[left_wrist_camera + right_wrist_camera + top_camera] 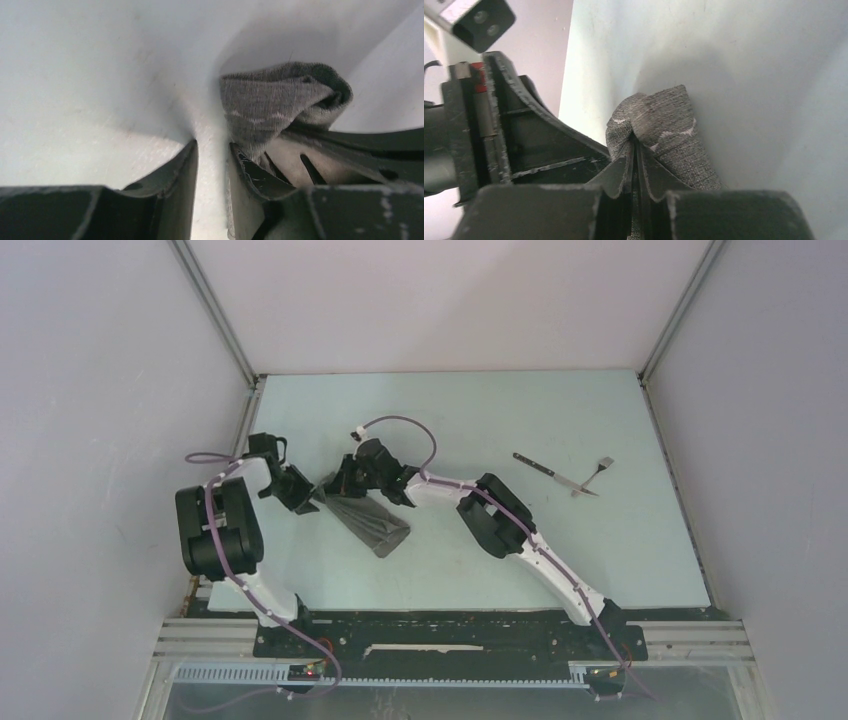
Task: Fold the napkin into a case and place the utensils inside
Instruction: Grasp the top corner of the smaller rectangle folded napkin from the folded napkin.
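Right end effector (pixel 635 146) pinched a fold of the grey woven cloth napkin (pixel 669 132); left end effector (pixel 212 149) stood spread, empty. I judged the napkin limp: grip corners.

The napkin (pixel 372 520) is a grey woven cloth, folded down into a narrow strip that lies slantwise on the left-middle of the table (pixel 470 410). It widens towards its near-right end, which rests flat. Its far-left end is bunched and raised, with pale stitched lines showing across the crumpled fold, and that fold is pinched between the nearly closed jaws of the right gripper (pixel 634 145). The utensils lie well apart from it on the right. The dark-handled knife (pixel 535 467) and the small fork (pixel 593 478) form a V, meeting near the blade's tip.
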